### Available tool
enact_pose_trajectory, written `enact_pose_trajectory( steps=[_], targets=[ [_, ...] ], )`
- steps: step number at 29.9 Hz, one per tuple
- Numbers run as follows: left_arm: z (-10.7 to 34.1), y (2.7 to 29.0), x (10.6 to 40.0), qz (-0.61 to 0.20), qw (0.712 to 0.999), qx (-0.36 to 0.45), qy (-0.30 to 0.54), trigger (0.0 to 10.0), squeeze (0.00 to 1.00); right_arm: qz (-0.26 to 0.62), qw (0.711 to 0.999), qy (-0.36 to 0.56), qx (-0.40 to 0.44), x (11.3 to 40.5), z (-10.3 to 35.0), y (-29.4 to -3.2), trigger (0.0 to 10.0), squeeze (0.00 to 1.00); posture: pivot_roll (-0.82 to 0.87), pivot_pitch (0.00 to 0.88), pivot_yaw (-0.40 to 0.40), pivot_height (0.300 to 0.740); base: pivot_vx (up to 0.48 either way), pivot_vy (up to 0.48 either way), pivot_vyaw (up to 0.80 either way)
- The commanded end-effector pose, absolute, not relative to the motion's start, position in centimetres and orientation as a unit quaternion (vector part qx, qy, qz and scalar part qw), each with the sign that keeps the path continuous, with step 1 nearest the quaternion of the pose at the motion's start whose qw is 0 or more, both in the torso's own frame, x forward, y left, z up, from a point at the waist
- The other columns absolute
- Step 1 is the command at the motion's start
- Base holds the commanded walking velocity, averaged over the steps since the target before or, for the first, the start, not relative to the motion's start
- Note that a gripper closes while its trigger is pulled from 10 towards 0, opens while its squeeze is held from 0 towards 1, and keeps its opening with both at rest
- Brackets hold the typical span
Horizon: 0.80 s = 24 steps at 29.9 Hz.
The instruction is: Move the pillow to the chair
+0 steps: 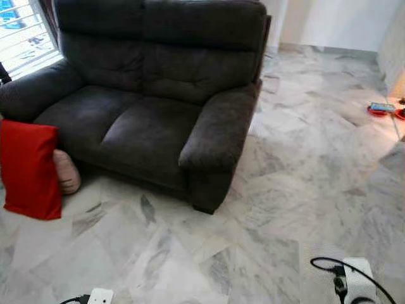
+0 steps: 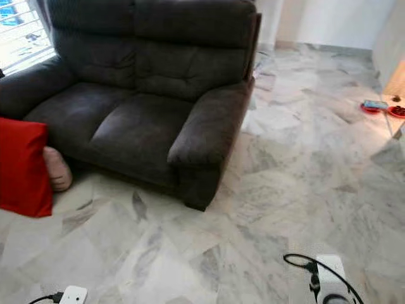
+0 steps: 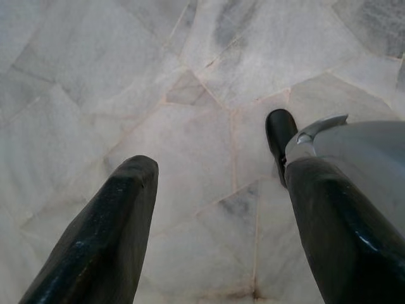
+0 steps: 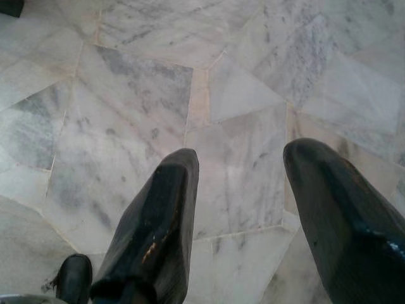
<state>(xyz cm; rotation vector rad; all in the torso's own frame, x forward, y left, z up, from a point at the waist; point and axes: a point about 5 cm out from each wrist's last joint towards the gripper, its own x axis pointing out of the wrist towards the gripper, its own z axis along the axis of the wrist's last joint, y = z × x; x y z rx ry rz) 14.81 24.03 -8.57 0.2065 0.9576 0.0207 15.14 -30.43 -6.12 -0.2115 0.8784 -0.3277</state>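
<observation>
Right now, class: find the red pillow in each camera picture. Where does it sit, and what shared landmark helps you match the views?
Left eye view: the red pillow stands on the floor at the left edge, against the sofa's front.
Right eye view: same pillow, cut off by the left edge.
Left wrist view: marble floor beyond the open left claw; no pillow.
Right wrist view: floor beyond the open right claw; no pillow.
Shared landmark: the dark sofa.

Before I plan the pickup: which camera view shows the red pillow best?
The left eye view: the red pillow stands whole on the floor against the sofa's front. The right eye view crops it at the frame edge; the wrist views show marble floor.
</observation>
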Motion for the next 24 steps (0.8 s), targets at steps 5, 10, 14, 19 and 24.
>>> enact_pose_trajectory(
  steps=[5,10,14,19,24],
  targets=[
    [-8.7,24.6,14.1,0.015,0.877,0.1,0.47,10.0,0.0,-0.146,0.816,0.558,-0.03,7.0,-10.8,-24.8,10.0,0.0,-0.02,0.0,0.042,0.74,0.0,0.0,0.0],
    [-8.7,24.7,14.0,0.009,0.874,0.107,0.474,10.0,0.0,-0.123,0.798,0.59,-0.026,5.3,-11.7,-22.2,10.0,0.0,-0.02,0.0,0.048,0.74,0.0,0.0,0.0],
    [-8.7,24.9,13.9,0.011,0.873,0.109,0.476,10.0,0.0,-0.143,0.821,0.552,0.018,6.6,-11.5,-21.9,10.0,0.0,-0.02,0.0,0.049,0.74,0.0,0.0,0.0],
    [-8.7,24.9,13.9,0.011,0.873,0.108,0.476,10.0,0.0,-0.169,0.844,0.506,0.062,8.9,-10.9,-22.0,10.0,0.0,-0.02,0.0,0.047,0.74,0.0,0.0,0.0],
    [-8.7,24.9,13.9,0.017,0.874,0.1,0.474,10.0,0.0,-0.162,0.862,0.475,0.074,11.2,-10.4,-21.8,10.0,0.0,-0.01,0.0,0.036,0.74,0.0,0.0,0.0]
  ],
)
